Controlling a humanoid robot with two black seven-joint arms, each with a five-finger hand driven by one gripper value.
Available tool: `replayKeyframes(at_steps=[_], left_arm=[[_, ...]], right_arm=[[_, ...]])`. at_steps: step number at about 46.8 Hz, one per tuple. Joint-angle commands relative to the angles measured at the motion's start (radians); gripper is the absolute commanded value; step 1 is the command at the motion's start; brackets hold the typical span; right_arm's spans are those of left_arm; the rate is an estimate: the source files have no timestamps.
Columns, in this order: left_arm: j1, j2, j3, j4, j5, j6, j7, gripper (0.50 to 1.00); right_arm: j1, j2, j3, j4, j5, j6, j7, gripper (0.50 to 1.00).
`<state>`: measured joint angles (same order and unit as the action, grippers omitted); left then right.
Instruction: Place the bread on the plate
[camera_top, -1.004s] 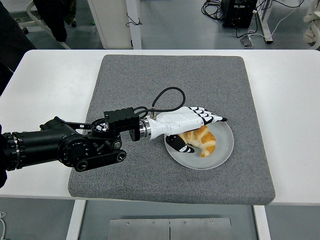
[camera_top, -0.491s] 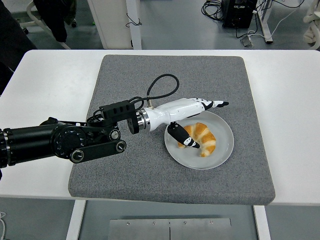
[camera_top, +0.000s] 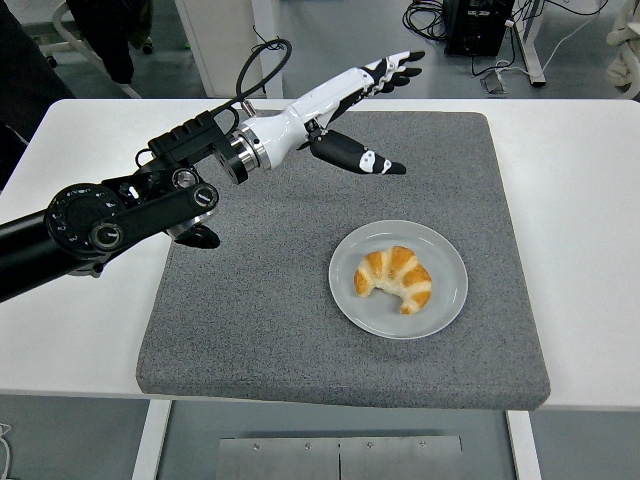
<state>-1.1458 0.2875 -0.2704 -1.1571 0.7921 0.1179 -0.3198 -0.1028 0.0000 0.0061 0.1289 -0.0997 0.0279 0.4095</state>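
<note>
A golden croissant (camera_top: 395, 279) lies on the round grey plate (camera_top: 446, 302), which sits on the grey mat right of centre. My left hand (camera_top: 388, 107), white with black fingertips, hangs raised over the mat's far part, well up and left of the plate. Its fingers are spread and hold nothing. The thumb (camera_top: 358, 158) points toward the right. The black left arm (camera_top: 110, 220) reaches in from the left edge. The right arm does not show.
The grey mat (camera_top: 260, 300) covers the middle of the white table (camera_top: 80, 170). A black cable (camera_top: 262, 65) loops above the left wrist. Beyond the table's far edge are a white cabinet leg (camera_top: 230, 45) and cables on the floor.
My left hand rose up and away toward the mat's far left. The croissant stays on the plate.
</note>
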Motion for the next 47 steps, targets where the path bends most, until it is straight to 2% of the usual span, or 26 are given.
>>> replayKeyframes(at_steps=[1, 9, 20, 29, 35, 47], left_arm=[[-0.003, 0.012, -0.018, 0.005, -0.036, 0.000, 0.001, 0.974], [0.001, 0.006, -0.026, 0.046, -0.108, 0.002, -0.001, 0.974], [0.001, -0.050, -0.056, 0.194, -0.274, 0.002, -0.002, 0.974], [0.012, -0.050, -0.069, 0.204, -0.382, 0.002, -0.002, 0.974], [0.026, -0.050, -0.079, 0.212, -0.395, 0.008, -0.004, 0.974], [0.127, -0.054, -0.231, 0.241, -0.458, 0.008, -0.004, 0.974]], right_arm=[[0.000, 0.000, 0.000, 0.000, 0.000, 0.000, 0.000, 1.000], [0.000, 0.000, 0.000, 0.000, 0.000, 0.001, 0.000, 1.000], [0.000, 0.000, 0.000, 0.000, 0.000, 0.001, 0.000, 1.000], [0.000, 0.000, 0.000, 0.000, 0.000, 0.000, 0.000, 1.000], [0.000, 0.000, 0.000, 0.000, 0.000, 0.001, 0.000, 1.000], [0.000, 0.000, 0.000, 0.000, 0.000, 0.000, 0.000, 1.000]])
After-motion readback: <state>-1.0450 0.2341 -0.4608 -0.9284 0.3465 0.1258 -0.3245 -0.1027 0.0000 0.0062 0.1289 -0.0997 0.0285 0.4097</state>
